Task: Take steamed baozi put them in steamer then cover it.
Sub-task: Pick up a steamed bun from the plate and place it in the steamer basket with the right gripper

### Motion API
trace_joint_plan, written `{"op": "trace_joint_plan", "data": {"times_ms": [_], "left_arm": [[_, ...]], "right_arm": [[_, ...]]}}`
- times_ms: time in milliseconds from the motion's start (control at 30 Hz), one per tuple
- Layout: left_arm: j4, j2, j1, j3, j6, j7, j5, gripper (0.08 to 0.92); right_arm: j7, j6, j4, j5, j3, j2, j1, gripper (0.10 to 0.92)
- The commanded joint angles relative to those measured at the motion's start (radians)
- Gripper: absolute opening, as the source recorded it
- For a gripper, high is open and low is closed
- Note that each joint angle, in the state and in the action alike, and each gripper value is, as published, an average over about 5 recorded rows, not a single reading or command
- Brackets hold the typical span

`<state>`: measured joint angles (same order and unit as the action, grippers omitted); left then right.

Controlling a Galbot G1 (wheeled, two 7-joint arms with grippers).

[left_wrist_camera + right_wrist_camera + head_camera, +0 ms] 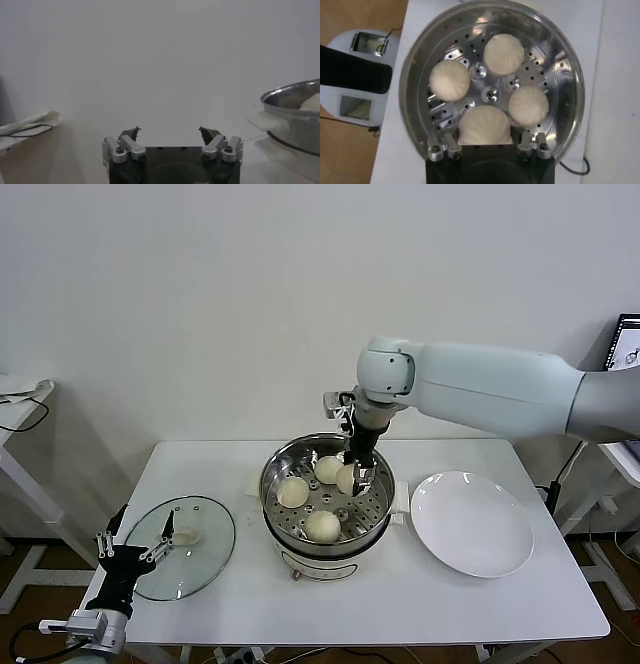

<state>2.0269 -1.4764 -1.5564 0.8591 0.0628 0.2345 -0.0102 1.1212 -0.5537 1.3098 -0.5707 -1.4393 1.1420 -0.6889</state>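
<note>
— So, where do you see the right tool (486, 145)?

— Down inside the shiny round steel steamer (325, 496), closed around one cream-white baozi (485, 125); three more buns sit on its perforated tray.

— And the clear glass cover (183, 546)?

— Flat on the tabletop (420, 584), left of the steamer. Your left tool (171, 135) waits beside it, spread wide and holding nothing.

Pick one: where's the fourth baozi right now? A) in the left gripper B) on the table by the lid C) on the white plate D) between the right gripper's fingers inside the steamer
D: the right gripper has the fourth baozi between its fingers just above the steamer tray, beside the three others; the white plate is bare.
</note>
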Motion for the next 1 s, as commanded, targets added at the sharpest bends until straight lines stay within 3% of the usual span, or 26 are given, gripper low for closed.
{"op": "trace_joint_plan", "data": {"times_ms": [33, 1000], "left_arm": [[-0.005, 0.001, 0.001, 0.002, -0.001, 0.001, -0.001, 0.823], [0.002, -0.004, -0.005, 0.005, -0.001, 0.001, -0.002, 0.823]], "right_arm": [[0.006, -0.002, -0.049, 0.049, 0.013, 0.032, 0.069, 0.679], [0.015, 0.001, -0.056, 0.117, 0.035, 0.017, 0.121, 0.685]]}}
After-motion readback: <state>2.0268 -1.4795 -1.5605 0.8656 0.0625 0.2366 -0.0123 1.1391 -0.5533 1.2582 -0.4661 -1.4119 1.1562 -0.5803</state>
